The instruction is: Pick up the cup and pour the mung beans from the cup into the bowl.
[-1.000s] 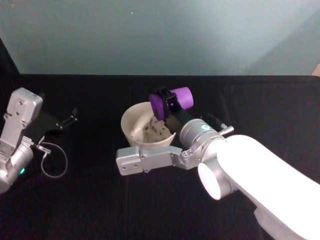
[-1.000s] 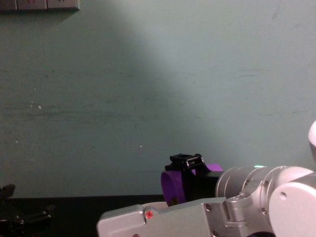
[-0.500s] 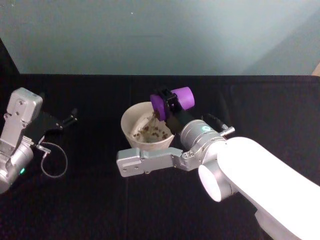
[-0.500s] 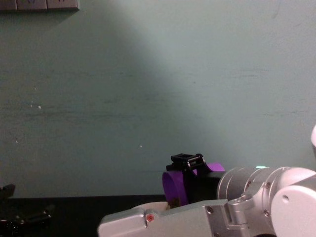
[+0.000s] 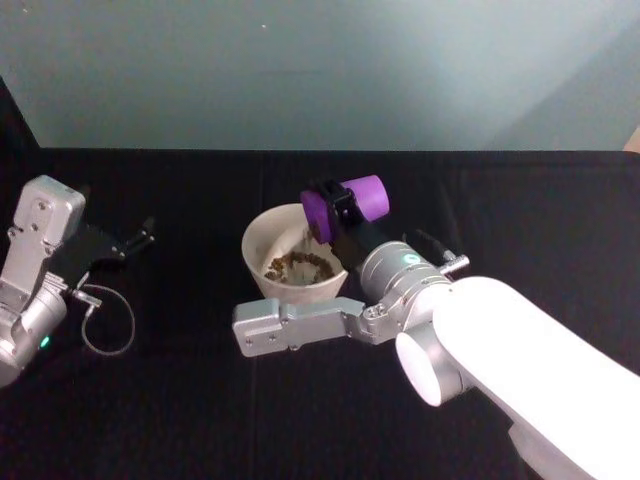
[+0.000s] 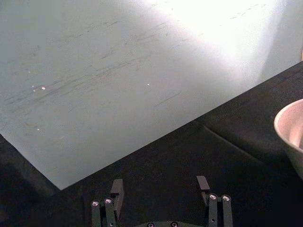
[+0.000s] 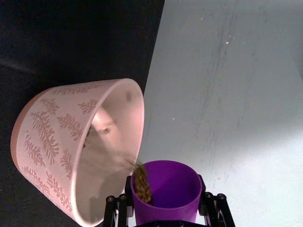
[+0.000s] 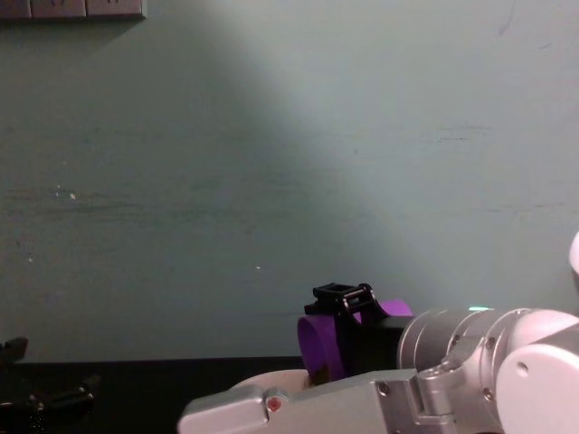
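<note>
The purple cup (image 5: 345, 205) lies tipped on its side over the right rim of the off-white bowl (image 5: 256, 238), mouth toward the bowl. My right gripper (image 5: 336, 212) is shut on the cup around its middle. In the right wrist view mung beans (image 7: 142, 185) slide over the lip of the cup (image 7: 165, 187) into the leaf-patterned bowl (image 7: 57, 137). A heap of beans (image 5: 298, 266) lies on the bowl's floor. In the chest view the cup (image 8: 317, 348) hangs just above the bowl's rim (image 8: 271, 378). My left gripper (image 5: 138, 240) rests open at the far left, apart from both.
A black cloth covers the table (image 5: 180, 400), with a pale wall behind it. A thin cable loop (image 5: 105, 325) lies by the left arm. My right forearm link (image 5: 290, 322) stretches across in front of the bowl. The left wrist view catches the bowl's edge (image 6: 289, 135).
More beans have left the cup, and the heap in the bowl has grown. The cup and right gripper have barely shifted. The left arm has not moved.
</note>
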{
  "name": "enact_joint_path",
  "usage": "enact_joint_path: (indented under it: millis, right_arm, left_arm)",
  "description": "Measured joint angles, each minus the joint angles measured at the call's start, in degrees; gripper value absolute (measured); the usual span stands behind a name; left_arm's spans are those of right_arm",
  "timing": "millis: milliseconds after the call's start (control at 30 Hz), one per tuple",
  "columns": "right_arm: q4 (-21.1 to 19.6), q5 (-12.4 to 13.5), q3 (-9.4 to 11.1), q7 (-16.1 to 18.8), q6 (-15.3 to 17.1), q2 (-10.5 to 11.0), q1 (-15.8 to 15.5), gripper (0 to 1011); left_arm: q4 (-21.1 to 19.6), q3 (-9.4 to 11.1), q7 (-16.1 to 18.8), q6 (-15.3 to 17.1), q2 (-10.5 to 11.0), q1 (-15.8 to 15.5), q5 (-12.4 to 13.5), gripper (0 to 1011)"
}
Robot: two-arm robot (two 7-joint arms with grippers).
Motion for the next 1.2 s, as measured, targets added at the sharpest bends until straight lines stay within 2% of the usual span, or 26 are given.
enact_joint_path:
  millis: [633, 1200]
  right_arm:
    - [0.4, -2.3, -1.2, 0.8, 0.0, 0.3, 0.7, 738]
    - [0.4, -5.4, -2.8, 2.3, 0.2, 0.6, 1.7, 738]
  left_arm:
    - [0.0, 0.0, 0.0, 0.0, 0.0, 0.0, 0.0, 1000]
    - [0.0, 0.0, 0.0, 0.0, 0.0, 0.0, 0.0, 1000]
